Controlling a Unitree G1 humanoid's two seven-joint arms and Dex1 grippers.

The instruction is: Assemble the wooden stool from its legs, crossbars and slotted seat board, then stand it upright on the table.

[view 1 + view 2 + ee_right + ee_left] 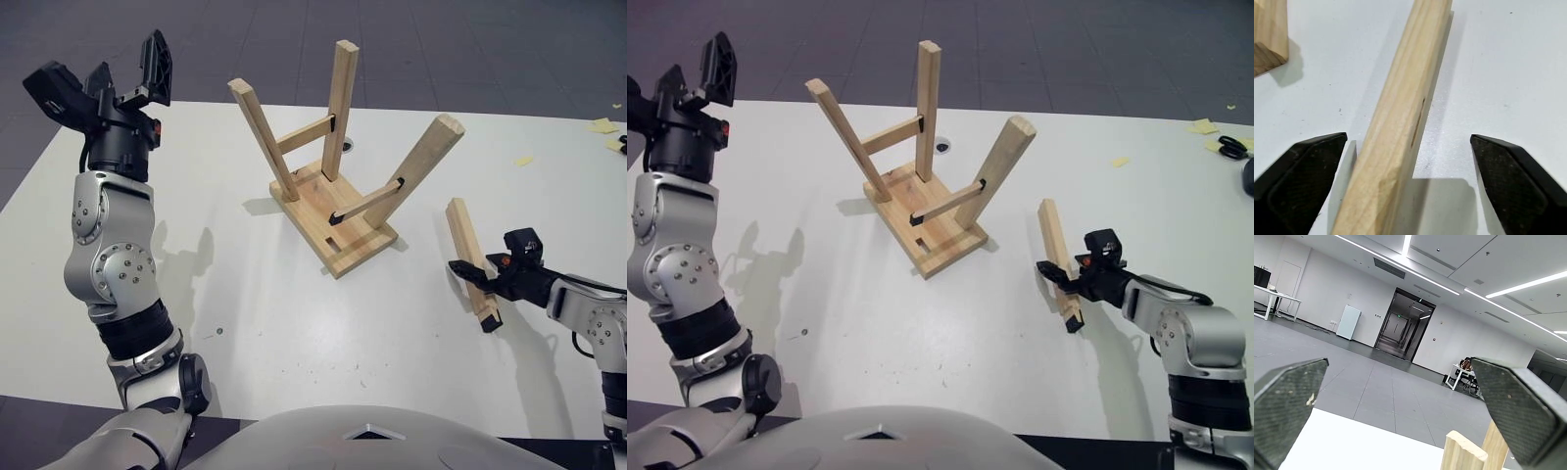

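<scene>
On the surface [245, 323], the leg [1400, 107] straddled by the spread right hand [1408, 171] is best pinched squarely across its flat sides, while the spread left hand [132, 64] is held aloft.

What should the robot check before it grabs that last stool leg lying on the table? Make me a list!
1. Loose leg lies flat on the table, nothing on top: ok.
2. Right gripper is open, one finger on each side of the leg: ok.
3. Fingers not touching the leg yet: ok.
4. Left gripper is open, raised, away from the stool: ok.
5. Three legs stand on the upside-down seat board: ok.
6. Free slot for the fourth leg: cannot tell.
</scene>
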